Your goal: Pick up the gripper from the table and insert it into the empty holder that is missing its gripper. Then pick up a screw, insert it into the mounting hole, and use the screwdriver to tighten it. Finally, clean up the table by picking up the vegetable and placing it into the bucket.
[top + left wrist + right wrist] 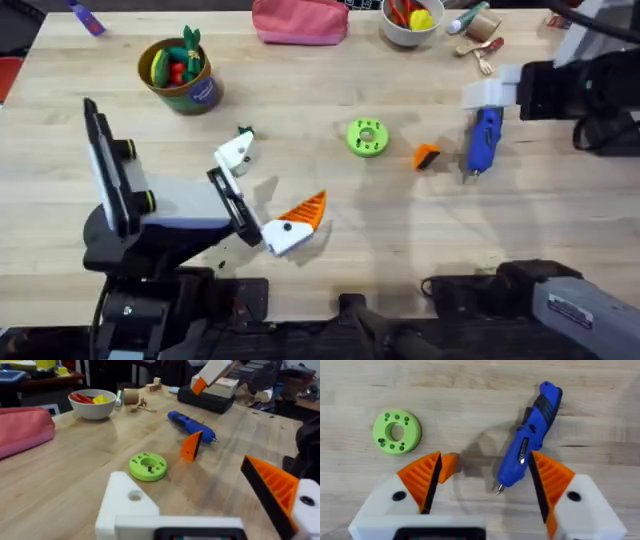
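Wooden table (330, 230) | the gripper (427, 156) lies beside the screwdriver (485, 140) | light, stiff, small – take its flat sides | right gripper (485, 485) spread wide above it – left gripper (262, 190) released, one pad missing

Overhead looks down; wrists share the screwdriver (484, 139).

far left: the bucket (180, 72) sits on the tabletop (330, 240), veggies inside
far middle: pouch (300, 20), with a bowl (411, 22) to its right
centre: round disc (367, 138), the gripper (427, 156) just right of it
right: the screwdriver (484, 141) lies just right of the gripper, bit toward the near edge
near left: left end effector (262, 190), well left of the disc
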`<state>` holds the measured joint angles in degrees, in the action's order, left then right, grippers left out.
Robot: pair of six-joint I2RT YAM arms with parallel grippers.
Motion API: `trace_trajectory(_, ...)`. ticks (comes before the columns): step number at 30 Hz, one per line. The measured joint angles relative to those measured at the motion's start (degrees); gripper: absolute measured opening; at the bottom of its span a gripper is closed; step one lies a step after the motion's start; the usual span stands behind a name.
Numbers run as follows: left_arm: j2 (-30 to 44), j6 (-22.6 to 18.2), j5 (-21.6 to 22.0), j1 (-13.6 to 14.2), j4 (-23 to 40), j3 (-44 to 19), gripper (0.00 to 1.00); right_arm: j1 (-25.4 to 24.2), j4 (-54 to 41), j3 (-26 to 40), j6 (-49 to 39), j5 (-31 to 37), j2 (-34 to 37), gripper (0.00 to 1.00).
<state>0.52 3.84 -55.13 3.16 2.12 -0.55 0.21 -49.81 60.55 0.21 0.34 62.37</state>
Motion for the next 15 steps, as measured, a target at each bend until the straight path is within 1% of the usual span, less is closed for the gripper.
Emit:
trace_trajectory(4, 0.0, -1.5, -1.0, 0.1, 2.8, 0.0, 0.986, 0.0, 0.0, 0.0, 0.0, 0.0, 0.0, 0.99)
trace_trajectory(10, -0.2, -5.3, -2.1, 2.2, 3.3, 0.0, 0.985, 0.0, 0.0, 0.0, 0.0, 0.0, 0.0, 0.99)
trace_trajectory(15, -0.2, -6.5, -2.3, 2.4, 3.4, 0.0, 0.985, 0.0, 0.0, 0.0, 0.0, 0.0, 0.0, 0.991)
